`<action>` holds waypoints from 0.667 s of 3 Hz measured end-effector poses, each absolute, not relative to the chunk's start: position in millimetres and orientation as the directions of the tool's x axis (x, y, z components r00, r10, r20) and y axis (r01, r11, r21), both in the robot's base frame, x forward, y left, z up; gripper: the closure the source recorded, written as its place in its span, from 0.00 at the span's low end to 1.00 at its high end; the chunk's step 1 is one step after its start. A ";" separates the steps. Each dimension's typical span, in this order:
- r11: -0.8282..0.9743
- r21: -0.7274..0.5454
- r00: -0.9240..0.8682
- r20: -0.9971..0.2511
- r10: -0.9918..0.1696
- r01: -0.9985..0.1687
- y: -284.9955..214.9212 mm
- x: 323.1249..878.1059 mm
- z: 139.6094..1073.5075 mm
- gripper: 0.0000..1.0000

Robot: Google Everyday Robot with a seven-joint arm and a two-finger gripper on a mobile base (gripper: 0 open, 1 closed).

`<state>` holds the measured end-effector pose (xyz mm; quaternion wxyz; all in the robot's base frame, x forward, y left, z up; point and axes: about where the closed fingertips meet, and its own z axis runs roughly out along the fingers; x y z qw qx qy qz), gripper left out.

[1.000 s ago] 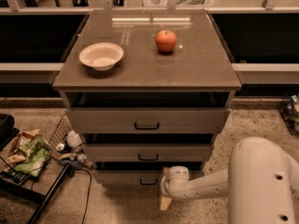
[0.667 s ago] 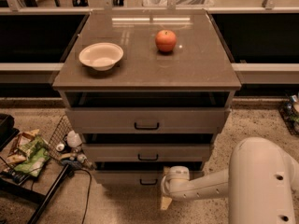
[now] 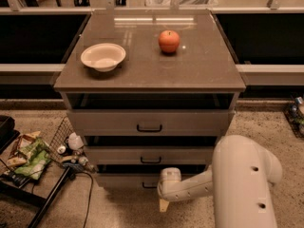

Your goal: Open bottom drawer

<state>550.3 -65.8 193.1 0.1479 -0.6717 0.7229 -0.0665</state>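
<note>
The grey-brown cabinet [image 3: 149, 75] has three drawers, each with a black loop handle. The bottom drawer [image 3: 126, 180] is the lowest, with a shallow front, and its handle [image 3: 150, 185] is partly hidden behind my wrist. It stands slightly out from the cabinet, like the top drawer [image 3: 109, 122] and the middle drawer [image 3: 118, 155] above it. My gripper [image 3: 164, 194] is right in front of the bottom drawer's front, at the handle. My white arm [image 3: 237, 179] reaches in from the lower right.
A white bowl [image 3: 103, 56] and a red apple [image 3: 169, 41] sit on the cabinet top. A wire basket [image 3: 64, 134] with small items and snack bags [image 3: 28, 156] lie on the floor at the left, next to a black cable [image 3: 90, 194].
</note>
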 end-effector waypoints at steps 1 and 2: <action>0.062 -0.297 -0.043 -0.070 -0.997 -0.953 -62.5 563.2 178.3 0.00; 0.036 -0.291 -0.029 -0.030 -0.999 -0.956 -61.4 569.7 170.3 0.18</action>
